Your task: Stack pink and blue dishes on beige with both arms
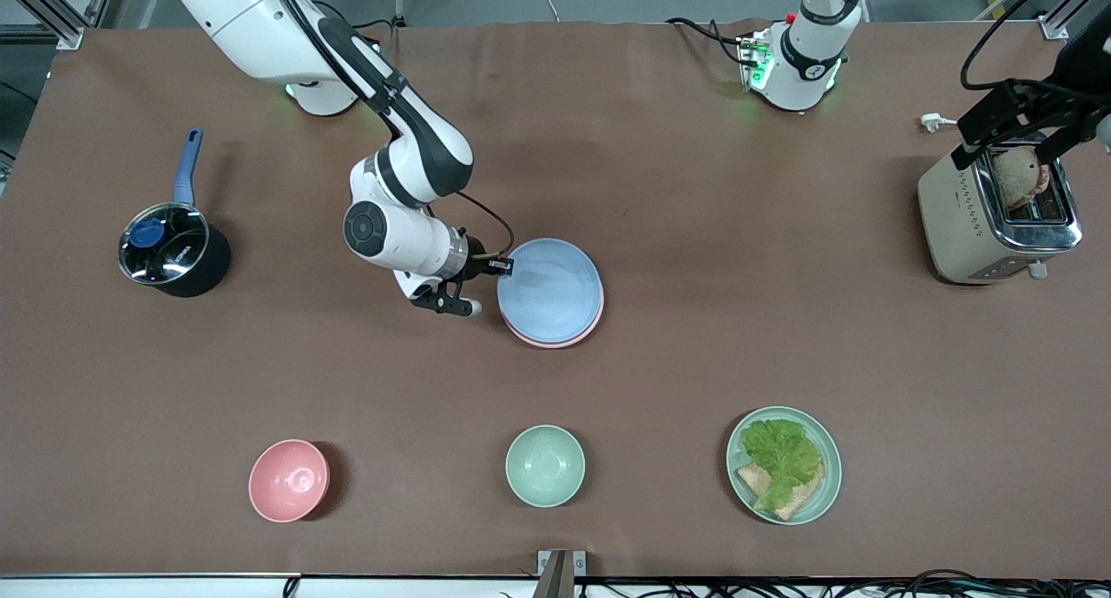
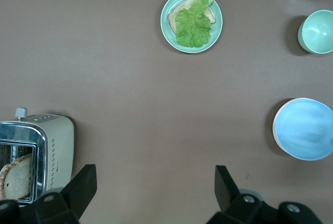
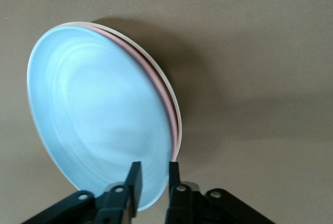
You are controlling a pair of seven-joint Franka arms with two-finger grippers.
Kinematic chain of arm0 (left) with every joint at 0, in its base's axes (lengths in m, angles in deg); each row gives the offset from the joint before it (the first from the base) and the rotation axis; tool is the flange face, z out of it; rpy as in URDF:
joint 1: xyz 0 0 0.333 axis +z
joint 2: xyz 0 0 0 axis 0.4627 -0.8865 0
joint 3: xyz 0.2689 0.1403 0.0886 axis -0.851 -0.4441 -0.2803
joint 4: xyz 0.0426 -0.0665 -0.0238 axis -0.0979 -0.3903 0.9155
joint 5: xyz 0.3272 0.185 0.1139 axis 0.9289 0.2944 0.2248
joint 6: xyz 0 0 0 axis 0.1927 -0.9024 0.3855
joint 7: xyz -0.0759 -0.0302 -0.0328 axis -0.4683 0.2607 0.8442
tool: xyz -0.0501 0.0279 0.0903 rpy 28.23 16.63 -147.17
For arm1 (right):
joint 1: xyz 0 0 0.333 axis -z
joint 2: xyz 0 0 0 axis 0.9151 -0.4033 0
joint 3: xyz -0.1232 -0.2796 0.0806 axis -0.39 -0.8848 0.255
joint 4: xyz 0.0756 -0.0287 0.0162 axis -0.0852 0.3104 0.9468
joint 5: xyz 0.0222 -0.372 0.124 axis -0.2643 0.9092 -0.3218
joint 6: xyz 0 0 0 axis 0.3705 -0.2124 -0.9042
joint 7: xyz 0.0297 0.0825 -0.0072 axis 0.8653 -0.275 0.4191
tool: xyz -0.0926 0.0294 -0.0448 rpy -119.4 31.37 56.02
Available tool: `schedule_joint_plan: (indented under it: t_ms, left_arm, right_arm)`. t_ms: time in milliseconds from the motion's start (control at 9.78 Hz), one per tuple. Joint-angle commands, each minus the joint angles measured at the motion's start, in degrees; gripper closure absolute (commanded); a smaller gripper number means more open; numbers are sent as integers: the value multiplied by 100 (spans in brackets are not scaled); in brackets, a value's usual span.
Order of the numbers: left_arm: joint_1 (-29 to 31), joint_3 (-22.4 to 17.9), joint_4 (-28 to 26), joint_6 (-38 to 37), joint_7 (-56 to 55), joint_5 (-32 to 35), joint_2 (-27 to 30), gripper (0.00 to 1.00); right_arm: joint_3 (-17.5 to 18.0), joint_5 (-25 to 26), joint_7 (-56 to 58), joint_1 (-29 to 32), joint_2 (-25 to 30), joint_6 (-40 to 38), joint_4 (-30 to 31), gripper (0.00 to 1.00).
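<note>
I have the right pincer (image 1: 505, 266) opening at the rim of the blue plate (image 1: 549, 288) at about its ten o'clock edge in the front view, one finger over the plate and one at its edge, as the right wrist view shows; that plate lies on the pink plate (image 3: 165, 102), which lies on the beige plate (image 3: 176, 110), the three stacked near the middle of the desk (image 1: 694, 338), farther from the front camera than the mint-green bowl (image 1: 545, 465). The blue plate looks slightly off-centre, with a pink crescent showing around its six o'clock edge; I judge the step is letting go and drawing away. To do it well I would part the fingers only a little more and draw straight back along the rim line so neither finger drags the stack. The left pincer (image 2: 156, 185) waits, spread wide, up over the toaster (image 1: 998, 220) at the left arm's end of the desk
</note>
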Motion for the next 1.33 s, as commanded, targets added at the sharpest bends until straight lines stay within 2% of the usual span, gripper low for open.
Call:
schedule_joint_plan:
  t_ms: [0,102,307,409,511,614,716,818,1023,1227]
  left_arm:
    - [-39,-119,81,-131,154,-41,-289,0]
    - [-31,-147,20,-131,329,-58,-263,0]
    - [-13,-156,-33,-131,340,-49,-254,0]
    - [13,-156,-42,-131,331,-6,-254,0]
    - [4,-138,-77,-122,331,12,-245,0]
    - [4,-121,-112,-122,331,21,-245,0]
    - [4,-112,-130,-122,331,21,-245,0]
    - [4,-112,-130,-122,331,47,-245,0]
    - [-5,-51,-139,-122,340,241,-237,0]
    - [13,-59,-130,-122,357,171,-237,0]
  right_arm:
    - [16,26,-3,33,284,-56,66,0]
    - [-19,114,-3,207,835,-545,66,0]
    - [-36,779,-238,874,1872,-2124,-144,0]
    - [-45,1357,-327,1286,2364,-2671,-250,0]
    - [-89,1928,-345,1482,2561,-3277,-546,0]
    - [-376,2456,-345,1510,2580,-3875,-1045,0]
    - [-675,2583,-284,1510,2572,-4281,-1546,0]
    - [-1009,2584,-66,1510,2580,-4468,-1769,0]
    - [-1641,2584,1466,1519,2790,-4767,-2016,0]
    - [-2213,2515,2123,1527,2757,-4821,-2366,0]
